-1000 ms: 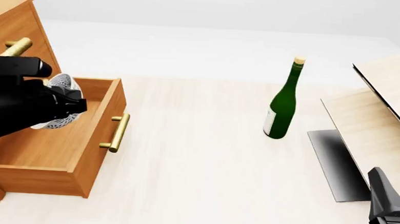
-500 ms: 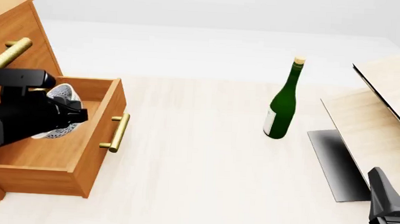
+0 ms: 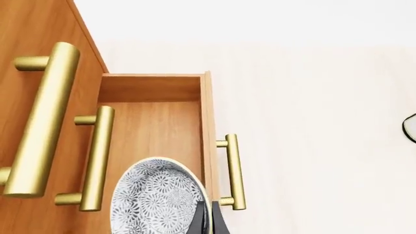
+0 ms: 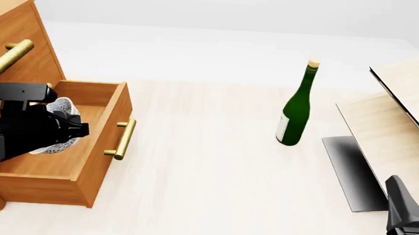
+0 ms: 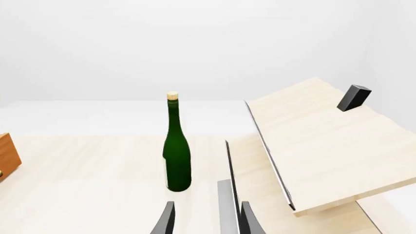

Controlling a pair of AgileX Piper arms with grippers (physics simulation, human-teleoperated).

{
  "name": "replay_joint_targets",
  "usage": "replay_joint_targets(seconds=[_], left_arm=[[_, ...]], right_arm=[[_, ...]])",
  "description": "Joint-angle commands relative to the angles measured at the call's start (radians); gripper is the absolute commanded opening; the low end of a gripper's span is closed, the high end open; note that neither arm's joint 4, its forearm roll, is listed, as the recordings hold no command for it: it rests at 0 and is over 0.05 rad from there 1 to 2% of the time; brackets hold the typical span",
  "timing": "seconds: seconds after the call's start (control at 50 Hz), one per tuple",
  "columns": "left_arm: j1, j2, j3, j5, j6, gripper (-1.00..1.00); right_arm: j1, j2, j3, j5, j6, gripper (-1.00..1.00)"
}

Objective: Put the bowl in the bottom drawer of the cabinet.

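Pale wood table (image 4: 214,166), plain white backdrop, even light.

Bowl (image 3: 159,202): white, fine grey floral speckle. Cabinet (image 4: 13,37), drawer (image 4: 86,138): orange-brown wood, brass handles. Bottle (image 4: 296,108): dark green. Boards (image 5: 318,141): pale wood.

Left claw (image 4: 69,129) clamped; right claw (image 5: 204,219) parted, idle.

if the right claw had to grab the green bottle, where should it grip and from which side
Grip the green bottle around its wide lower body rather than the thin neck, coming in level from the right claw's own side. It stands upright with bare table around it, and the straight-walled body probably gives the fingers a steadier hold.
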Motion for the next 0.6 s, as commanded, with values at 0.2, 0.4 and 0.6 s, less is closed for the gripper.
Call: replay_joint_targets(seconds=[0.2, 0.4, 0.6], left_arm=[[0.042, 0.006, 0.015, -0.008, 0.036, -1.00], [0.069, 0.009, 0.027, -0.014, 0.048, -1.00], [0.067, 0.023, 0.033, -0.027, 0.042, -1.00]], right_arm=[[0.000, 0.000, 0.000, 0.000, 0.000, 1.00], [0.000, 0.000, 0.000, 0.000, 0.000, 1.00], [0.000, 0.000, 0.000, 0.000, 0.000, 1.00]])
